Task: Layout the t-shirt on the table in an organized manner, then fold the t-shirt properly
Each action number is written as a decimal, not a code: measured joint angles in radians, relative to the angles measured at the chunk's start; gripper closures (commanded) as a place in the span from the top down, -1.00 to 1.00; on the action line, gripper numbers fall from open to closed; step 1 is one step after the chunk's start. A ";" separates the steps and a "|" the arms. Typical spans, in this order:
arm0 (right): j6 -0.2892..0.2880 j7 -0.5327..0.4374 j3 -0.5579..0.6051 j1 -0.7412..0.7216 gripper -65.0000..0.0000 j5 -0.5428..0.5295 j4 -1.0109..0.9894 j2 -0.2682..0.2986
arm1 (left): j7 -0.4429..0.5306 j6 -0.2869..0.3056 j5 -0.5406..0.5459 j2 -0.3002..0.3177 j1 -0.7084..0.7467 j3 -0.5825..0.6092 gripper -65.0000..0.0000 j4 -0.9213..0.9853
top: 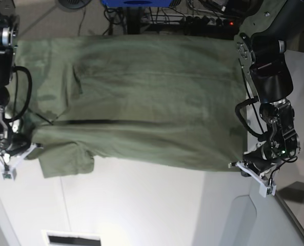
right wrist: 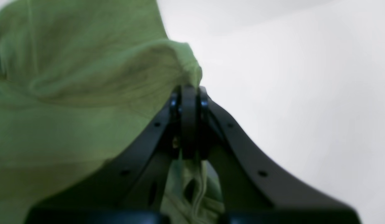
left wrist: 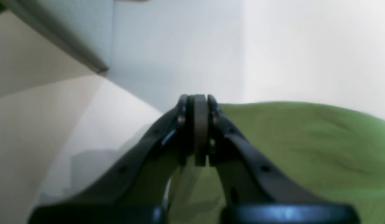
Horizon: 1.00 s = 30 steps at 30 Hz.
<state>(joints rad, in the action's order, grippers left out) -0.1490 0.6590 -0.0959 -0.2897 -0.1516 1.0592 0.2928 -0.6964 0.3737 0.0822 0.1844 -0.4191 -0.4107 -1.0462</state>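
Observation:
The olive-green t-shirt is stretched wide between my two arms over the far part of the white table, with a short sleeve hanging at its lower left. On the right of the base view, my left gripper is shut on the shirt's lower right corner. In the left wrist view the left gripper has its jaws together, and the t-shirt spreads to the right and under the fingers. My right gripper is shut on the shirt's left edge by the sleeve. The t-shirt bunches over the right gripper.
Cables and a blue object lie on the floor beyond the table's far edge. A small rectangular slot sits near the front of the table. A curved seam runs across the table's right side. A grey ledge crosses the left wrist view.

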 measured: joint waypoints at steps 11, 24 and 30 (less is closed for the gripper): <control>-0.140 -0.105 0.000 -0.019 -1.00 0.145 -0.011 -0.029 | 0.003 -0.003 0.000 0.016 0.018 0.000 -1.00 -0.002; -0.147 -0.276 0.000 -0.084 -1.00 0.212 -0.210 -0.026 | 0.004 -0.003 0.001 0.021 0.072 0.000 -1.00 -0.098; -0.147 -0.278 0.000 -0.079 -1.00 0.214 -0.211 -0.027 | 0.004 -0.003 0.000 0.022 0.086 0.001 -1.00 -0.098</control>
<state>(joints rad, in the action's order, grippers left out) -0.2958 0.3809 -0.0963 -0.3687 0.0624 0.8482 0.2661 -0.6922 0.3702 0.0826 0.2062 -0.3328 -0.4099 -1.1446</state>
